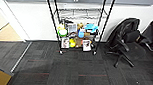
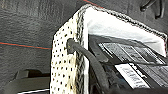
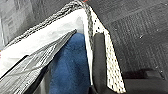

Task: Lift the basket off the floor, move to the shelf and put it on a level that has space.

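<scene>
Basket (image 2: 66, 67) is hanging above the carpet between both grippers, each finger (image 3: 99, 62) pinching an opposite side wall to keep it level; the shelf (image 1: 78, 25) is standing ahead against the wall.

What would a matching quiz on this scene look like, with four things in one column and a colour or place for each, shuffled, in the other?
Things:
1. basket
2. shelf
3. office chair
4. cloth

Descriptions:
A. blue, inside the basket
B. black, to the shelf's right in the head view
C. black wire, against the white wall
D. pale woven sides, white lining

Pairs: 1-D, 2-C, 3-B, 4-A
</scene>
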